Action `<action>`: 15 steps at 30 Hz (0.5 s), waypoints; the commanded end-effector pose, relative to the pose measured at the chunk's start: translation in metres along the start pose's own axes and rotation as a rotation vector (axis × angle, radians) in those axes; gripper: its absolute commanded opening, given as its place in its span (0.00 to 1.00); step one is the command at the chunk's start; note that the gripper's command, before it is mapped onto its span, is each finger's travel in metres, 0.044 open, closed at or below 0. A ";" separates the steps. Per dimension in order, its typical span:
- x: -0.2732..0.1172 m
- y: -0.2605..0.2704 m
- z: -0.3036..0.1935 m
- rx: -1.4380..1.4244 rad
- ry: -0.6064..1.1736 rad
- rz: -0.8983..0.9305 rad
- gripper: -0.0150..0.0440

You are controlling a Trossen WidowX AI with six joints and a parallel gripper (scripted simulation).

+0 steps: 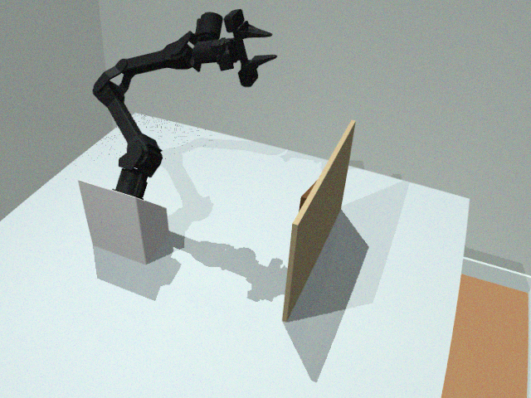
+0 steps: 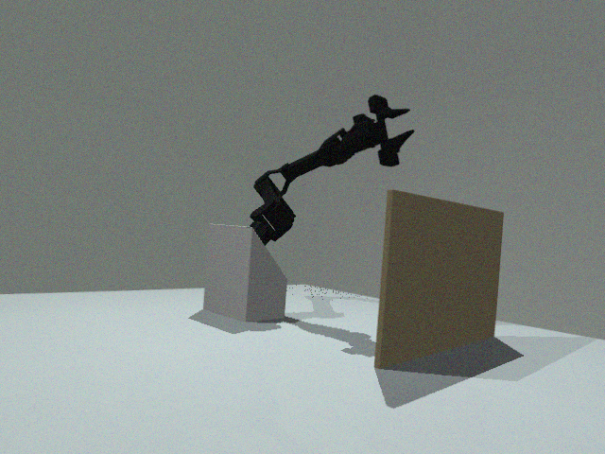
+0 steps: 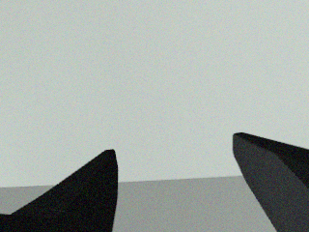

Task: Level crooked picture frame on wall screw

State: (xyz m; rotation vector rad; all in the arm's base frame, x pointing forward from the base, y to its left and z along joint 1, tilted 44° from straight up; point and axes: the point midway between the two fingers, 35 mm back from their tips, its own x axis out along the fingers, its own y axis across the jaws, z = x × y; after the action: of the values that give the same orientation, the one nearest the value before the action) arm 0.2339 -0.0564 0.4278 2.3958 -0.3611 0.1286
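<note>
The far edge of the white table [image 1: 214, 342] [image 2: 195, 391] is seen running behind the arm [image 1: 149, 61] [image 2: 307, 164] and the upright panel [image 1: 319, 218] [image 2: 441, 278]; beyond its right edge, an orange surface [image 1: 493, 334] is seen lower down. Open air is left between the raised gripper [image 1: 274, 45] [image 2: 411, 120] [image 3: 174, 142] and the panel's top edge, and the room over the table between pedestal [image 1: 115, 222] [image 2: 227, 273] and panel is crossed only by shadows.

The gripper is held high, pointed toward the right, with its fingers parted a little beyond halfway. Nothing is gripped between them, and no contact with the panel is seen.

The panel is flat, thin and tan, with a paler, wood-coloured edge; its back is turned to the exterior view. On its left side, a small reddish-brown corner [image 1: 305, 199] is shown past the top edge in the top view, apparently part of the picture frame. The rest of it is hidden by the panel, so its tilt cannot be told; the screw is hidden too. The pedestal is smooth, pinkish grey and slant-topped at the left, while the jointed arm is matte black with tapered, pointed fingers.
</note>
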 end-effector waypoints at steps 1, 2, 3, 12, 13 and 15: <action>-0.002 -0.050 0.019 -0.041 -0.008 -0.042 0.69; -0.004 -0.062 0.024 -0.052 -0.011 -0.053 0.69; -0.005 -0.074 0.028 -0.064 -0.013 -0.065 0.69; -0.044 -0.179 0.070 -0.209 -0.026 -0.177 0.69; -0.050 -0.189 0.076 -0.229 -0.025 -0.189 0.69; -0.064 -0.209 0.087 -0.273 -0.022 -0.212 0.69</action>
State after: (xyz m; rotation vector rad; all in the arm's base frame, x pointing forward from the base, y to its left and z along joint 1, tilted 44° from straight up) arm 0.2465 0.0336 0.2582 2.2206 -0.1633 -0.0204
